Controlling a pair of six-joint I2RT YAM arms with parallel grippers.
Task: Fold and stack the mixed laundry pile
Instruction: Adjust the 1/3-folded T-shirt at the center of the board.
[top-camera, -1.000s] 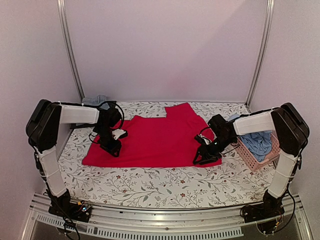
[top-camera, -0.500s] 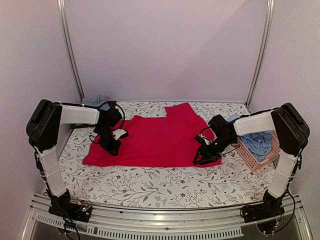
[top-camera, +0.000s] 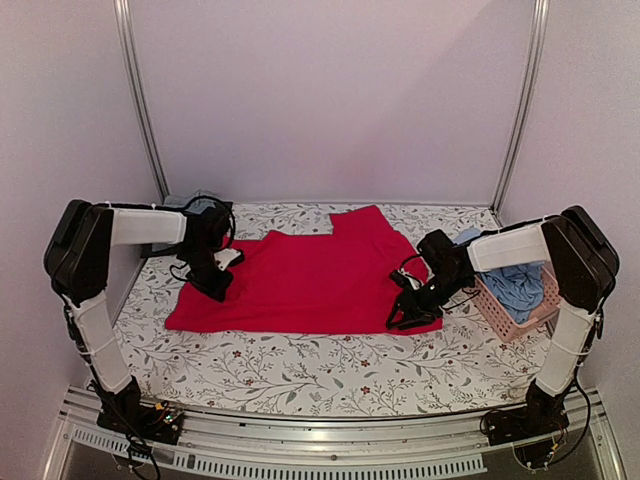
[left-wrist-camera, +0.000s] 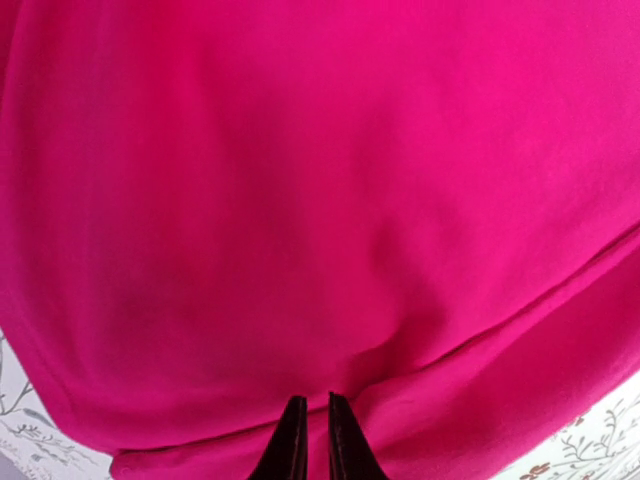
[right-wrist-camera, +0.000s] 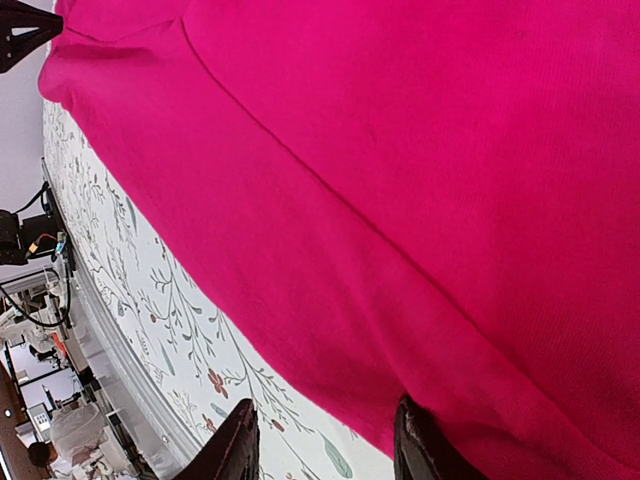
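Red garment (top-camera: 320, 275) flat on worktop (top-camera: 300, 370). Left hand (left-wrist-camera: 308, 440) just pinched its edge; right hand (right-wrist-camera: 325, 440) apart, straddling hem. Fold probably imminent.

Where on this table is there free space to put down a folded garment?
The widest bare strip of tablecloth runs between the red garment and the front rail. A narrower one lies behind the garment, along the back wall. The right side is crowded: pink basket, blue shirt, right tool.
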